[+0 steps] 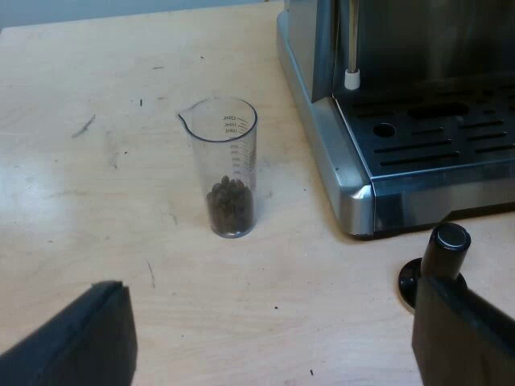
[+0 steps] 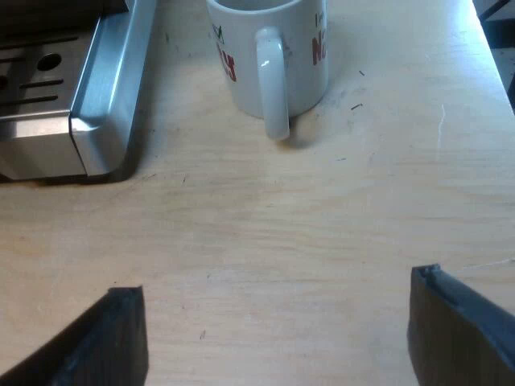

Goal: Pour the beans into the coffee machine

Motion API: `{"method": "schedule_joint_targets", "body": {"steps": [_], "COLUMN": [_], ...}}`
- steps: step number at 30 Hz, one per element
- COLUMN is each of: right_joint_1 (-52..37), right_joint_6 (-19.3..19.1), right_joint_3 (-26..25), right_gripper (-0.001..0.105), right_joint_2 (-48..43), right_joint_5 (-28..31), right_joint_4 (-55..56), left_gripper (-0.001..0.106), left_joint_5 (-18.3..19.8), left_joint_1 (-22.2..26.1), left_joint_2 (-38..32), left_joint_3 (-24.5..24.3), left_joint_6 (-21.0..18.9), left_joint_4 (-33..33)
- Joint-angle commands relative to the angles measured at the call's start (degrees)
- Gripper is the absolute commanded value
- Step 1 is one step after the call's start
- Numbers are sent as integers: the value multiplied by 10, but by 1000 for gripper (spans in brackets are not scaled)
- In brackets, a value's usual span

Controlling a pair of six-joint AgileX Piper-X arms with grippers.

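Observation:
A clear measuring glass [image 1: 228,167] stands upright on the wooden table [image 1: 96,201], its bottom third holding coffee beans [image 1: 230,207]. It stands beside the espresso machine [image 1: 402,104], close to the corner of its drip tray. My left gripper [image 1: 273,338] is open, well short of the glass, with nothing between its fingers. A tamper with a black knob [image 1: 441,257] stands by one left finger, just off the machine's corner. My right gripper [image 2: 278,338] is open over bare table, apart from the mug and the machine's corner [image 2: 72,96].
A white mug [image 2: 269,52] with red lettering stands beside the machine's base, its handle turned toward my right gripper. The steam wand [image 1: 352,48] hangs over the drip tray grille [image 1: 451,133]. Bare wood lies around the glass.

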Motion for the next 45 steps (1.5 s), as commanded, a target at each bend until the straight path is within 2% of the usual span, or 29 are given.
{"method": "schedule_joint_targets", "body": {"steps": [1, 8, 17, 25, 27, 31, 34, 35, 39, 41, 45], "right_joint_1": [-3, -3, -3, -3, -3, -3, -3, -3, -3, 2, 18], "right_joint_6": [1, 1, 1, -3, -7, -39, -55, -55, -56, -72, -72], "right_joint_3": [-2, -2, -3, -41, -60, -82, -105, -125, -141, -151, -150], "right_gripper": [68, 68, 68, 68, 68, 68, 68, 68, 68, 68, 68], "right_joint_2": [-26, -26, -25, 12, 31, 56, 79, 101, 122, 149, 173], "right_joint_5": [-1, -1, -23, -66, -86, -121, -143, -156, -190, -276, -314], "right_joint_4": [0, 0, -46, -48, -48, -48, -48, -52, -63, -93, -128], "left_gripper": [72, 72, 72, 72, 72, 72, 72, 72, 72, 72, 72], "left_joint_5": [-5, 21, 21, 21, 21, 21, 21, 21, 21, 21, 21], "left_joint_1": [-2, -2, -2, -2, -2, -2, -2, -2, -2, -2, -2], "left_joint_2": [-22, -22, -20, 0, 15, 31, 58, 77, 106, 127, 153], "left_joint_3": [-1, -1, -9, -44, -53, -58, -59, -59, -59, -59, -59], "left_joint_6": [-3, -3, -13, -16, -18, -19, -19, -19, -19, -45, -72], "left_joint_4": [-2, -2, -6, -11, -12, -22, -49, -63, -85, -110, -152]}}
